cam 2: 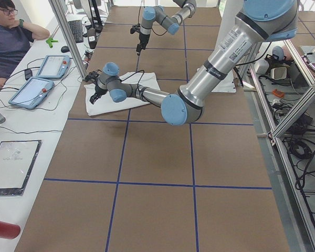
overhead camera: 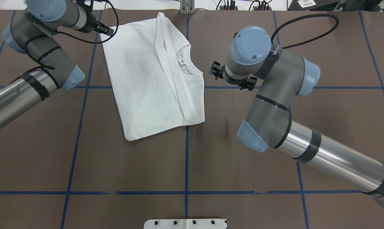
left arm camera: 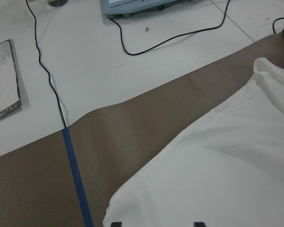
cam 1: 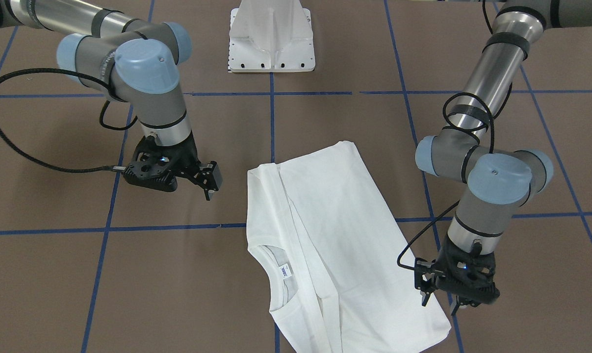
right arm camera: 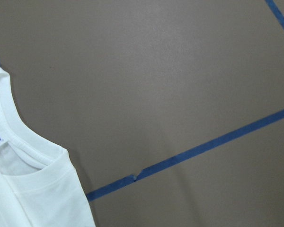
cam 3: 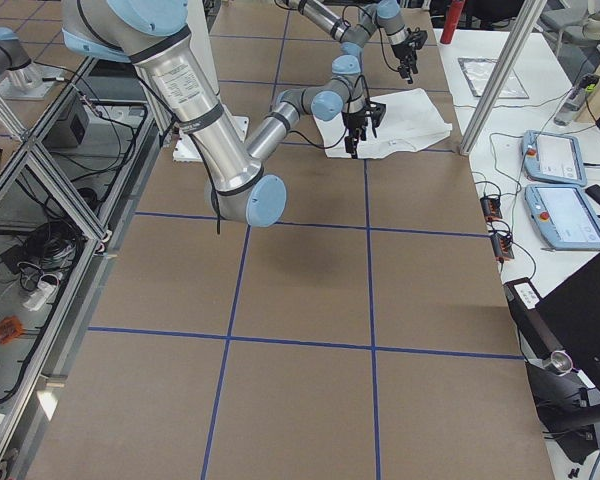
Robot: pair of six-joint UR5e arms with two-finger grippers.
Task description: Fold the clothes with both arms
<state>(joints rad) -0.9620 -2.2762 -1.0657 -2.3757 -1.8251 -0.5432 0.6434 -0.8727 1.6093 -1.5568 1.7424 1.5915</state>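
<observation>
Though the shirt (cam 1: 335, 235) is already folded crosswise into a wide, short shape, lying flat by the far edge of the desk (cam 1: 178, 274) about midway along it, the folding looks not yet done, so I judge the task roughly half finished. The left end effector (cam 1: 440, 296) hangs over the shirt's far corner, fingers spread and empty. The right end effector (cam 1: 210, 186) sits beside the shirt, clear of the cloth, and it is almost fully open.
</observation>
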